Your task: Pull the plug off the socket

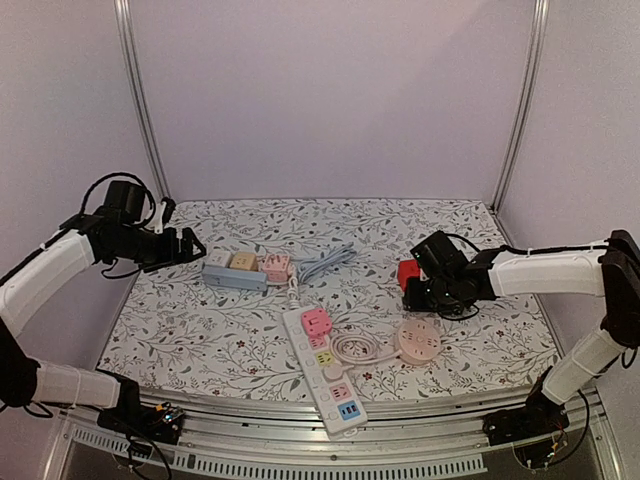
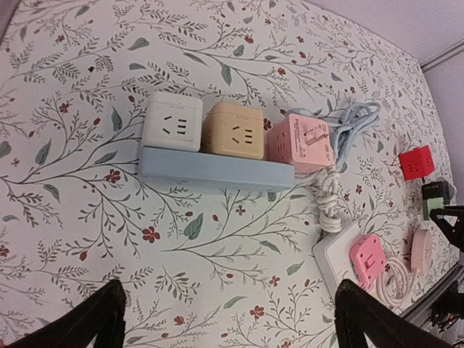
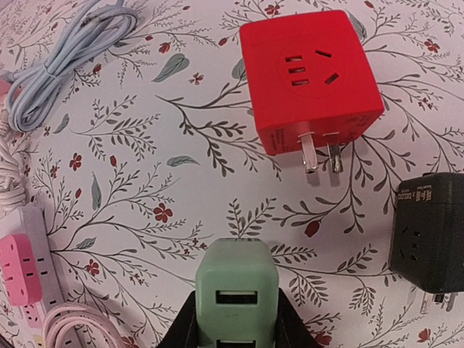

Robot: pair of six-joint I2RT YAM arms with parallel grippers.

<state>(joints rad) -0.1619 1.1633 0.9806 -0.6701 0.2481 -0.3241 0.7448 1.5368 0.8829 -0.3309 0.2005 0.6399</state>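
My right gripper (image 3: 238,319) is shut on a mint-green plug (image 3: 238,290), held just above the cloth and clear of any socket; its prongs are hidden. In the top view this gripper (image 1: 415,290) hangs beside a red cube plug (image 1: 408,273). My left gripper (image 2: 232,319) is open with nothing between its fingers (image 2: 94,319), and it hovers near a blue socket strip (image 2: 217,170). That strip carries a white cube and a yellow cube; a pink cube (image 2: 301,141) lies loose beside it. A white power strip (image 1: 322,370) holds a pink plug (image 1: 316,322).
The red cube (image 3: 310,80) lies on its side with its prongs bare, and a black adapter (image 3: 428,232) lies to its right. A coiled grey-blue cable (image 1: 325,262) and a round pink socket (image 1: 420,340) with its cord rest mid-table. Walls close three sides.
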